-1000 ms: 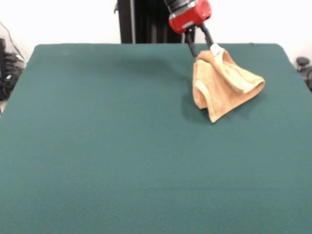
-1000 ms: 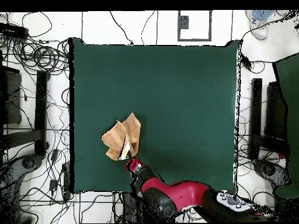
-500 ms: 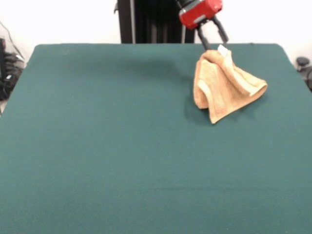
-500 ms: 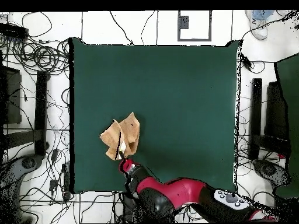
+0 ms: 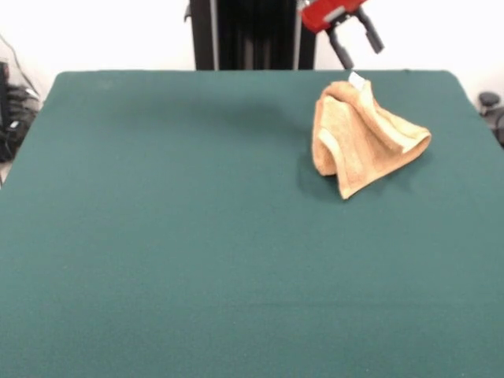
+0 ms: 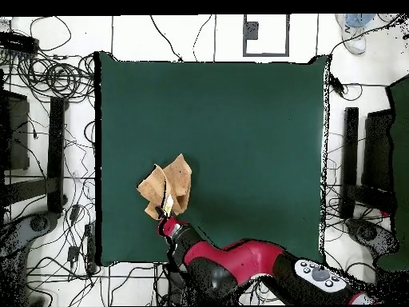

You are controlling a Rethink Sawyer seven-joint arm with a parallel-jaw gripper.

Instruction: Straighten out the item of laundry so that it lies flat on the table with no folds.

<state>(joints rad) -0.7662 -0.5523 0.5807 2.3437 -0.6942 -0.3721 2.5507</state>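
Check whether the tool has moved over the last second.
Yes. In the front view the tool has let go of the towel and risen up and rightward, away from the table, now open.

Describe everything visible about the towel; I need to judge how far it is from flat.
The small golden-tan terry towel stands crumpled in a peaked heap, not flat, with several deep folds and woven border bands showing along the edges. A small white tag sticks up at its peak. It rests on the dark green felt-like table, towards one side near the robot's edge. The open red and black tool hangs just above, apart from it.
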